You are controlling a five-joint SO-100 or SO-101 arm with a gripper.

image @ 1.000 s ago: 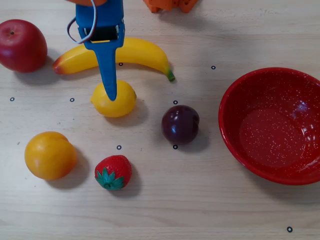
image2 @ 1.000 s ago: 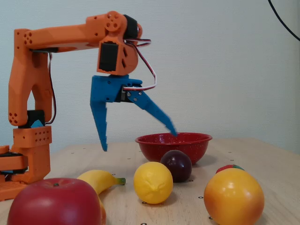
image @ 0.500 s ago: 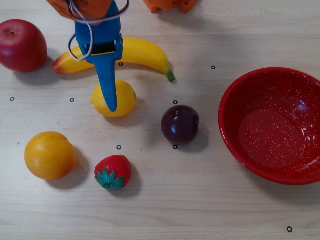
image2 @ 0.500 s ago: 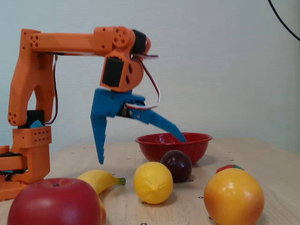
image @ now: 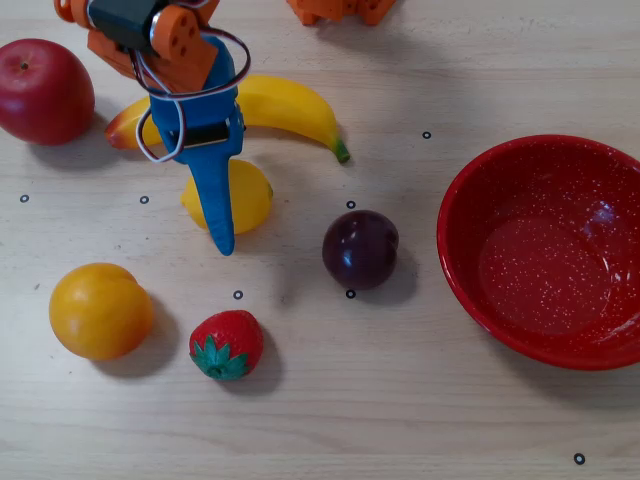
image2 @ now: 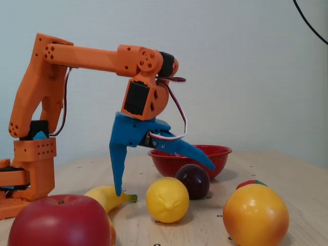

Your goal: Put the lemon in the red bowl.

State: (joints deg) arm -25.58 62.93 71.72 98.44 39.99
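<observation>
The lemon (image: 250, 195) is a small yellow oval lying on the table between the banana and the plum; it also shows in the fixed view (image2: 166, 200). My blue gripper (image: 212, 200) is open right over the lemon. In the fixed view the gripper (image2: 164, 178) has one finger pointing down beside the banana and the other reaching out over the lemon, with nothing held. The red bowl (image: 470, 215) with white speckles stands empty at the right of the overhead view, and behind the fruit in the fixed view (image2: 218, 152).
A banana (image: 285, 105) lies just behind the lemon. A dark plum (image: 360, 248) sits between the lemon and the bowl. An orange (image: 100, 310), a strawberry (image: 227, 344) and a red apple (image: 42, 90) stand around the left side.
</observation>
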